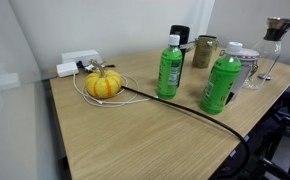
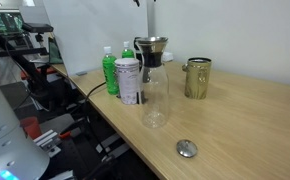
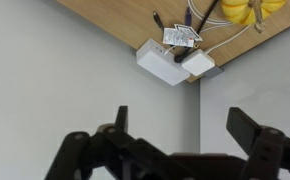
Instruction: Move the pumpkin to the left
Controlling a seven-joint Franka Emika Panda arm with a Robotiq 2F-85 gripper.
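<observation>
The pumpkin [image 1: 103, 85] is small, round, yellow-orange and ribbed, with a short pale tan stem. It sits on the wooden table [image 1: 135, 135] near the far corner, inside a loop of white cable. In the wrist view about half of it shows at the top right [image 3: 242, 10]. My gripper [image 3: 180, 130] is open and empty, high above the table's corner, with wall behind its fingers. The gripper's fingers are outside the second exterior view.
Two green bottles [image 1: 170, 68] [image 1: 222, 82] stand beside the pumpkin, with a black cable [image 1: 175, 108] running across the table. White power adapters [image 1: 77, 64] lie at the corner. A brass cup [image 2: 196, 78], glass carafe [image 2: 152, 85], tin [image 2: 128, 80] and round lid [image 2: 187, 148] stand further along.
</observation>
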